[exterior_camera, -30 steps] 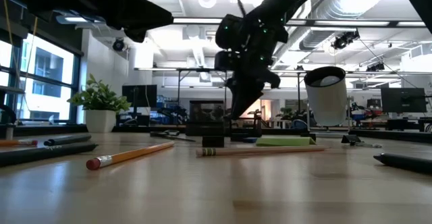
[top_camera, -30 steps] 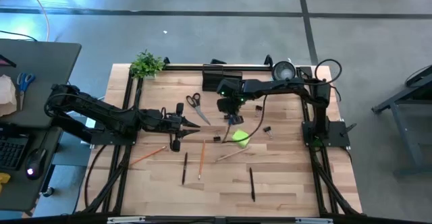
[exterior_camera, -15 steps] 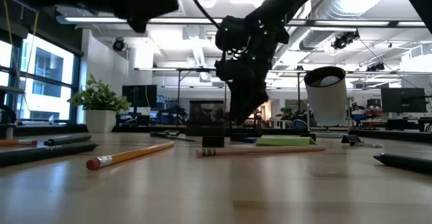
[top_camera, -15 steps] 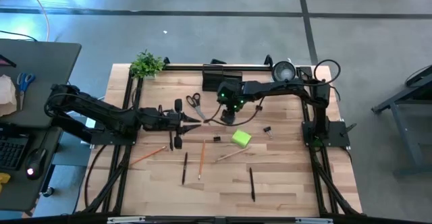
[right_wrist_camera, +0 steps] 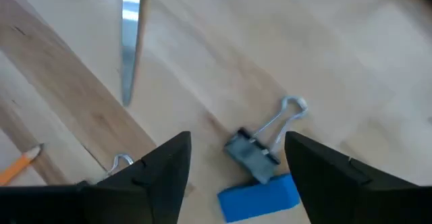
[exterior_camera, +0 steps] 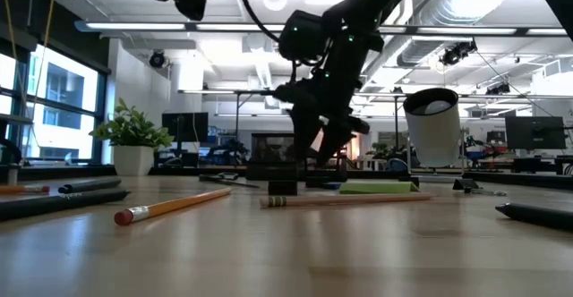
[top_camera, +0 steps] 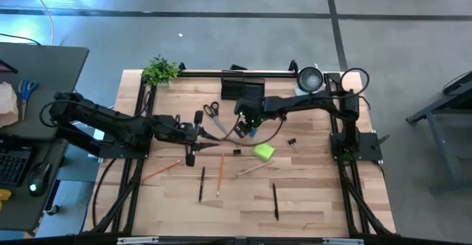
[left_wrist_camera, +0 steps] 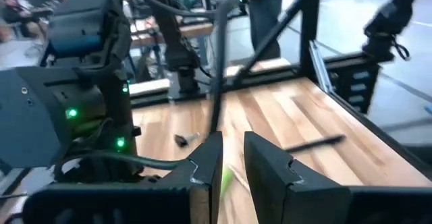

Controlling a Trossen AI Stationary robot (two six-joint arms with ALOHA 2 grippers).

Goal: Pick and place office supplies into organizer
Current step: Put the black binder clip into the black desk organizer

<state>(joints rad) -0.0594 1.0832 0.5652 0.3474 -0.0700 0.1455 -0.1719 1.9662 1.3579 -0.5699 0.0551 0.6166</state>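
My right gripper (top_camera: pixel 245 127) (right_wrist_camera: pixel 237 143) hangs open, pointing steeply down, just above the table in front of the organizer (top_camera: pixel 242 88). A black binder clip (right_wrist_camera: pixel 258 153) and the blue eraser (right_wrist_camera: pixel 260 198) lie on the wood between its fingers, untouched. The black-handled scissors (top_camera: pixel 213 112) lie flat beside them, blade (right_wrist_camera: pixel 130 42) toward the gripper. A pencil tip (right_wrist_camera: pixel 23 162) shows nearby. My left gripper (top_camera: pixel 212 134) (left_wrist_camera: pixel 233 146) hovers high and level left of centre. Its fingers stand a narrow gap apart with nothing between them. The lime-green sticky-note pad (top_camera: pixel 263 151) lies flat nearer the front.
Pencils (top_camera: pixel 220 173) (top_camera: pixel 162 170) (top_camera: pixel 253 170) and black pens (top_camera: pixel 201 184) (top_camera: pixel 275 201) lie toward the near edge. More binder clips (top_camera: pixel 293 143) (top_camera: pixel 237 152) lie around. A cup (top_camera: pixel 310 77) and a plant (top_camera: pixel 160 69) stand at the far edge. The right arm's cable (left_wrist_camera: pixel 216 75) hangs over the middle.
My right gripper has stayed in nearly the same place, rolled about its own axis and opened from shut. My left gripper has risen, staying level.
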